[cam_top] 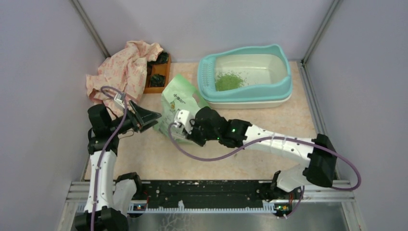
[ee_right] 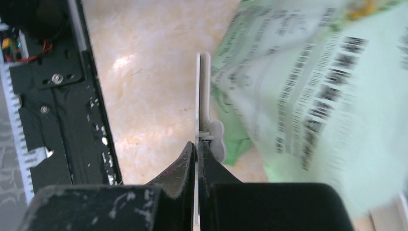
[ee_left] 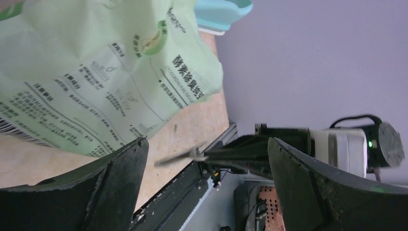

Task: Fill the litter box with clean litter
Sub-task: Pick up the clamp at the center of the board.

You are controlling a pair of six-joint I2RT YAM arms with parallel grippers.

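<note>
1. A pink cloth (cam_top: 122, 70) lay crumpled behind the left gripper (cam_top: 144, 117), away from the arm bases.
2. The left gripper was spread wide open and held nothing. In the left wrist view its two black fingers (ee_left: 120, 178) stood far apart with only air between them.
3. A small wooden tray (cam_top: 161, 72) sat behind that gripper too, touching the cloth. It had dark things in it that I could not make out.
4. A pale green printed bag (cam_top: 178, 103) stood on the table (cam_top: 159, 159) between the two grippers. It was just in front of the left gripper's tips.
5. The right gripper (ee_right: 197, 144) was pinched tight on a thin white clip (ee_right: 203, 96). The clip was in the air beside the bag.
6. The litter box (cam_top: 281, 89) sat well behind the right gripper and off to its right. It touched neither hand.
7. A little pile of clean litter (cam_top: 228, 81) lay inside the box, at the end nearest the bag. Most of the white floor was bare.
</note>
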